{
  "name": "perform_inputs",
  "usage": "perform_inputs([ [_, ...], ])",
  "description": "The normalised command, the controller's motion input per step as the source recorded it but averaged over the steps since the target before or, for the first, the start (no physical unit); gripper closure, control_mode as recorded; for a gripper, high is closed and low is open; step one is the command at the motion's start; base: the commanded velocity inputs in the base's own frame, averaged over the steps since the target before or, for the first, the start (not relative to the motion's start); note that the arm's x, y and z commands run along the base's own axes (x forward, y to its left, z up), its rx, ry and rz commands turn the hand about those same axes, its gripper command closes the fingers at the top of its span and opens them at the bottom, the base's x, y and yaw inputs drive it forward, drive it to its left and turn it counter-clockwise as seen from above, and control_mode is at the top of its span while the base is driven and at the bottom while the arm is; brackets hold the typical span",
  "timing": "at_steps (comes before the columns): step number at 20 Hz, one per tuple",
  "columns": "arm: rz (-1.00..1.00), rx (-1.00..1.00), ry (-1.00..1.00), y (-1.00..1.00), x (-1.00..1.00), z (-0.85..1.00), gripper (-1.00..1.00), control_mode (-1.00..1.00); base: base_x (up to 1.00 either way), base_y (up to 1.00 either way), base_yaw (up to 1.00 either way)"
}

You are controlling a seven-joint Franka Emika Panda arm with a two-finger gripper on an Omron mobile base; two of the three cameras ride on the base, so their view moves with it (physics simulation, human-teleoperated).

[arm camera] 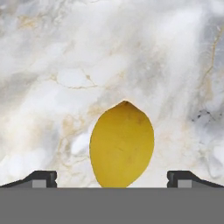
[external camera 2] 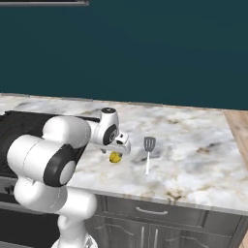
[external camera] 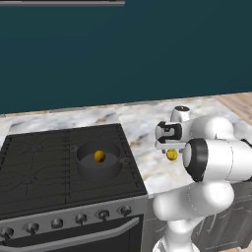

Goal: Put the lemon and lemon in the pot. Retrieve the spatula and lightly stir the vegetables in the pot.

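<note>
One lemon (external camera: 100, 156) lies inside the dark grey pot (external camera: 101, 170) on the stove's right side. The other lemon (external camera: 171, 155) (external camera 2: 115, 157) rests on the marble counter to the right of the stove. My gripper (external camera: 170, 148) (external camera 2: 116, 150) hangs directly over it, pointing down. In the hand view this lemon (arm camera: 122, 144) sits between the two fingertips (arm camera: 41, 178) of the open gripper (arm camera: 113, 179), with a gap on each side. The spatula (external camera 2: 147, 156) lies flat on the counter just right of that lemon, blade toward the wall.
The black stove (external camera: 44, 170) has a row of knobs (external camera: 78, 218) along its front. The marble counter (external camera 2: 193, 150) runs on to the right, ending at a wooden surface (external camera 2: 240, 127). A dark teal wall (external camera: 123, 49) backs the counter.
</note>
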Motion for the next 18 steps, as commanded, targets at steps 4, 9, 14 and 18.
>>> perform_inputs([
  [4,0.00,0.00,0.00,0.00,0.00,-0.06,-1.00,-1.00,0.00,0.00,0.00],
  [9,0.00,0.00,0.00,0.00,0.00,-0.10,-1.00,-1.00,0.00,0.00,0.00],
  [14,0.00,0.00,0.00,0.00,0.00,-0.14,-1.00,-1.00,0.00,0.00,0.00],
  [18,0.00,0.00,0.00,0.00,0.00,-0.14,-1.00,-1.00,0.00,0.00,0.00],
])
